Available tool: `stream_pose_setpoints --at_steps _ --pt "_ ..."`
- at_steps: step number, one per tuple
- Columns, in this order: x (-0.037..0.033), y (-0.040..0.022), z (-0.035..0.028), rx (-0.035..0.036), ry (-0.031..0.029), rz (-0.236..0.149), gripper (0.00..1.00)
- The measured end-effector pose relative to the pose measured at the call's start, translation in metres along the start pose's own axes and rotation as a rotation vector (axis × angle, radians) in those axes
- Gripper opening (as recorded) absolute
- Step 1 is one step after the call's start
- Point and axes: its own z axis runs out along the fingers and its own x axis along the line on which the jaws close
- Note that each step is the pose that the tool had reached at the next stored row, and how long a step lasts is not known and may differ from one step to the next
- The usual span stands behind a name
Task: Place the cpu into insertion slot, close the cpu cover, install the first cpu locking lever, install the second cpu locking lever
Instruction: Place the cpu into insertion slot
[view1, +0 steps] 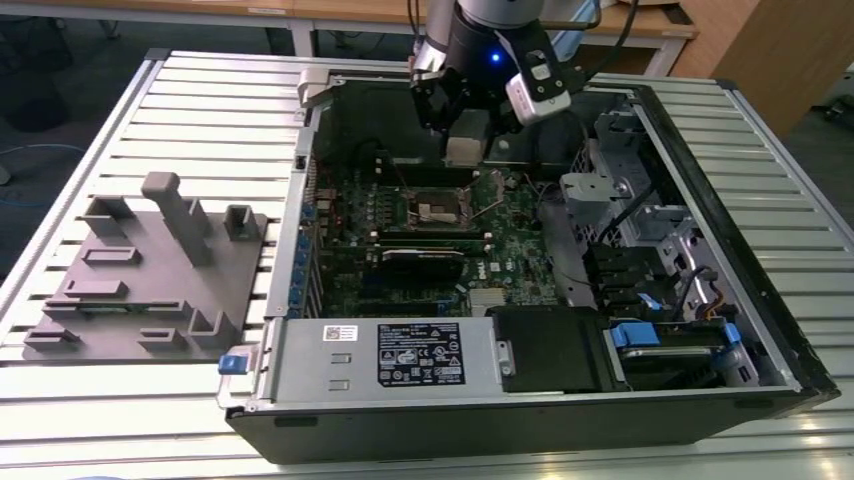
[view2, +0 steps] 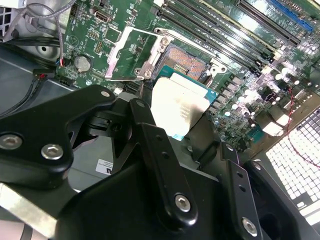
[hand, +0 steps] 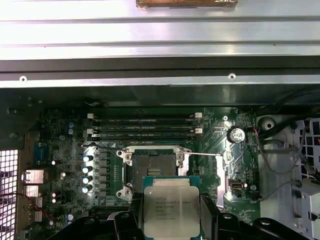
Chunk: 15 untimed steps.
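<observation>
The black two-fingered claw is clenched on the flat square grey-silver cpu, which hangs just short of the black-framed, gold-tan insertion slot. In the exterior view the slot lies just below the claw, upper centre. The brownish-silver windowed cpu cover lies flipped open beside the slot. Both sit inside the open black computer case on the slatted metal desk.

This looks like a robotics lab or test workshop. An open desktop computer case lies on its side on a slatted aluminium-profile table, beside a grey parts fixture. A robot arm reaches into the case, its gripper clamped on the cpu above the green motherboard. Wood-topped benches stand behind.
</observation>
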Motion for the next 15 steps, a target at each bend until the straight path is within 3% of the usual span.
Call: stream_pose_setpoints --at_steps 15 --pt "0.0023 -0.0005 0.0044 0.0002 0.0001 0.0 0.54"
